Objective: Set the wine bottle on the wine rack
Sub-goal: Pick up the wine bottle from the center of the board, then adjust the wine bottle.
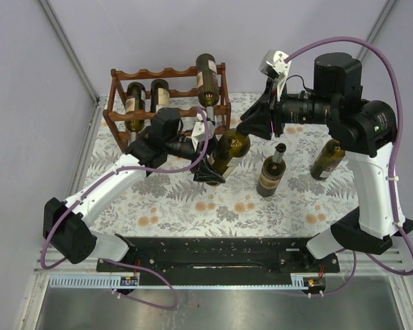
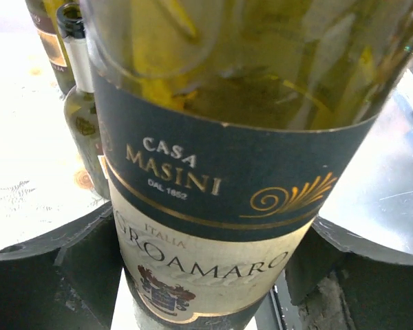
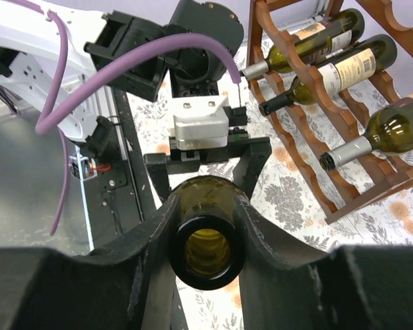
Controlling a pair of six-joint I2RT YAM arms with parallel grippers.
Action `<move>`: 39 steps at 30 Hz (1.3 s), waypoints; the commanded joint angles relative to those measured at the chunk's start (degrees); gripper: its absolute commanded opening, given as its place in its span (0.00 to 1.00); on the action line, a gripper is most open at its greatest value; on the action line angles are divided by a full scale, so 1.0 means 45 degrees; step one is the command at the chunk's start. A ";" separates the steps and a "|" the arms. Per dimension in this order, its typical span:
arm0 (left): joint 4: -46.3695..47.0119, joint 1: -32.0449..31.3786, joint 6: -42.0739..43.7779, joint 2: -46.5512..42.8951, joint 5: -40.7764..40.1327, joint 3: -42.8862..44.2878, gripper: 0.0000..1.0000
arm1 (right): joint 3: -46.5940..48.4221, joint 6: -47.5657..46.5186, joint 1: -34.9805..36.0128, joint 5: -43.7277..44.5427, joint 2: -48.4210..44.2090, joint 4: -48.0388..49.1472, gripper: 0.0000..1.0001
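a green bottle (image 1: 228, 152) hangs tilted above the middle of the table (image 1: 172, 206), lifted off its surface, near the right end of the rack (image 1: 166, 73). the rack stands at the far left corner, with three racked bottles (image 1: 134, 102) lying in its scallops. the right pincer (image 3: 206, 230) is clamped on the neck just under the open mouth. the left pincer (image 1: 212, 169) straddles the butt end, one finger (image 2: 89, 265) on each side of the label. whether it grips the glass or only brackets it cannot be told. two standing bottles (image 1: 272, 172) wait on the right half of the table, apart from the lift. the step in hand looks like a handover from the right pincer to the left: the bottle is up but not yet racked. the next move calls for a sure hold at the butt. then the bottle must turn into line with the racked ones and come down onto a free pair of scallops, clear of their necks. the right pincer should let go once the left holds the bottle, and the left should keep hold until the rails bear the weight.
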 commanded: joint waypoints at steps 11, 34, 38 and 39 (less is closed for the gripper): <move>-0.0700 -0.0078 0.0976 -0.0080 0.0637 0.0718 0.00 | -0.0363 0.0017 0.0074 -0.0132 -0.0652 0.1913 0.00; -0.2229 0.1152 0.1995 -0.1252 -0.0536 0.1618 0.00 | -0.3449 -0.0472 0.0074 0.1002 -0.1550 0.2889 0.54; -0.2229 0.1328 0.1976 -0.1389 -0.0419 0.1560 0.00 | -0.3665 -0.0452 0.0074 0.1099 -0.1629 0.3026 0.56; -0.2229 0.1367 0.1976 -0.1409 -0.0400 0.1521 0.00 | -0.3665 -0.0452 0.0074 0.1099 -0.1629 0.3046 0.56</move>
